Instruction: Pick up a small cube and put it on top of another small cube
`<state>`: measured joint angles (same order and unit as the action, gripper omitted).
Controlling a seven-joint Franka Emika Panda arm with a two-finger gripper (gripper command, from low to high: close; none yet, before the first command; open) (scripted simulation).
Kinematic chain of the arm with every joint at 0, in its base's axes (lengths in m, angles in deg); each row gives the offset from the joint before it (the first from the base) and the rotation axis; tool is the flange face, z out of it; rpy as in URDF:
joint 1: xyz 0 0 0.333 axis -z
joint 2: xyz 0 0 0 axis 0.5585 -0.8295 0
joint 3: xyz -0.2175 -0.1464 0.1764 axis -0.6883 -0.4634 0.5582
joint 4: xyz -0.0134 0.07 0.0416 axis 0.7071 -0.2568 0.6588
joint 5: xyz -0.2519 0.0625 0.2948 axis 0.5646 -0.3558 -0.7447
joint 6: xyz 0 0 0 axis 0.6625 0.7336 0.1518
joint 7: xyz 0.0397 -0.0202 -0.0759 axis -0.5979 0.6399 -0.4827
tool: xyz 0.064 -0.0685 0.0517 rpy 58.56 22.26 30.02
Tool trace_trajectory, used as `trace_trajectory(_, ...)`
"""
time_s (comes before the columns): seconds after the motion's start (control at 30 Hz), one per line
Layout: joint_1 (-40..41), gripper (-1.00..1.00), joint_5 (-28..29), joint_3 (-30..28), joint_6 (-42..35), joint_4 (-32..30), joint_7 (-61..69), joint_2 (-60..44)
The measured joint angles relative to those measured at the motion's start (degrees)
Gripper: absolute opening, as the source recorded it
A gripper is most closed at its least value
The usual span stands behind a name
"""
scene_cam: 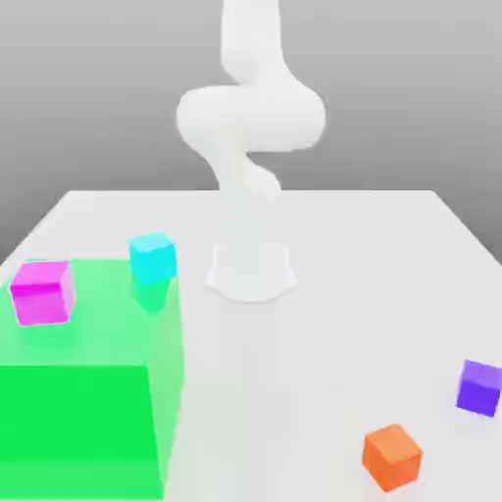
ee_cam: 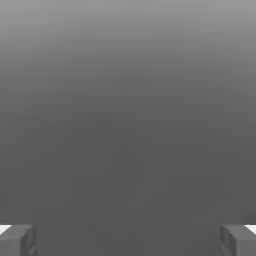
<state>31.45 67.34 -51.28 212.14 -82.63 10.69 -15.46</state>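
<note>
The small violet-purple cube (scene_cam: 480, 386) rests on the white table (scene_cam: 324, 353) at the exterior view's right, near the front. An orange cube (scene_cam: 392, 456) lies a little in front of it, toward the left. The arm (scene_cam: 250, 147) rises from its base at the table's middle and leaves the picture at the top, so the hand is out of the exterior view. In the hand view my gripper (ee_cam: 128, 240) is open: its two grey fingertips (ee_cam: 17, 240) stand far apart with nothing between them, facing only plain grey background. No cube shows in the hand view.
A large translucent green block (scene_cam: 88, 392) fills the exterior view's front left. A magenta-pink cube (scene_cam: 43, 291) sits on its top. A cyan cube (scene_cam: 152, 257) is at the block's far corner. The arm's white base (scene_cam: 251, 275) stands mid-table.
</note>
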Motion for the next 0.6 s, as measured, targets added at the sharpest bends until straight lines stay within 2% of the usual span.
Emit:
trace_trajectory(0.37,-10.2,0.0,-0.2,7.5,9.9,-4.9,8.6,-23.1)
trace_trajectory(0.6,-16.5,0.0,2.7,13.3,16.1,-7.9,11.8,-37.7)
